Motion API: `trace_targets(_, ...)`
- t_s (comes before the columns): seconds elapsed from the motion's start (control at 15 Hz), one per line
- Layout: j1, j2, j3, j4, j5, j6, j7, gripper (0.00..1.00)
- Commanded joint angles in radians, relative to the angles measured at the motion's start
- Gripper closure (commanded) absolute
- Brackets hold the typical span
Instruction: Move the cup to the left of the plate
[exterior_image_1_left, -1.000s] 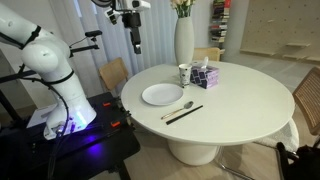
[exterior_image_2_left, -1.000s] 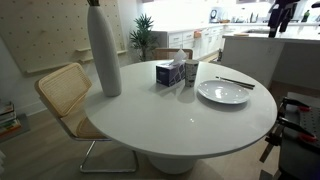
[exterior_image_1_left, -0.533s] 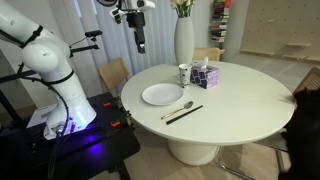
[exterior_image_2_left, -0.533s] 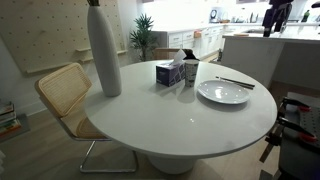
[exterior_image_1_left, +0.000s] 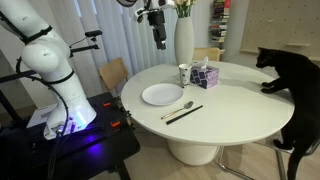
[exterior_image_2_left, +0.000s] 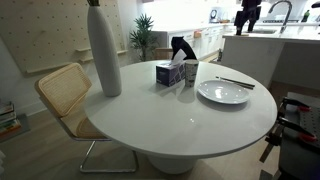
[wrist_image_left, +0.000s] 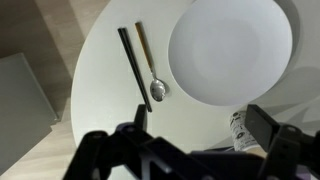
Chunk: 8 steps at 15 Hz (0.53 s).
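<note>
Cup (exterior_image_1_left: 183, 73) stands upright on the surface (exterior_image_1_left: 235, 105) beyond the plate (exterior_image_1_left: 162, 95), beside a box (exterior_image_1_left: 205, 75), well below the end effector (exterior_image_1_left: 160, 43). Arm (exterior_image_1_left: 45, 60) reaches high, end effector pointing down, fingers spread, empty.

Arm raised high, gripper open and pointing down

The white arm (exterior_image_1_left: 52, 75) stands at 9 o'clock in an exterior view, its upper links reaching out of frame toward 12 o'clock. There the dark gripper (exterior_image_1_left: 159, 42) hangs vertically, tips down. In the wrist view, its blurred fingers (wrist_image_left: 105, 150) enter from about 7 and 5 o'clock and are spread wide apart, with nothing between them.
</note>
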<state>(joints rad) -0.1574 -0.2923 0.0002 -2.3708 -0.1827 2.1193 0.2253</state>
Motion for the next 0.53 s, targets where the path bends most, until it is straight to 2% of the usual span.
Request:
trace_targets(0.0, 0.020, 0.166, 0.000, 0.152, -0.037, 0.019, 0.014, 0.00)
trace_targets(0.47, 0.062, 0.369, -0.019, 0.357, -0.081, 0.049, -0.020, 0.00)
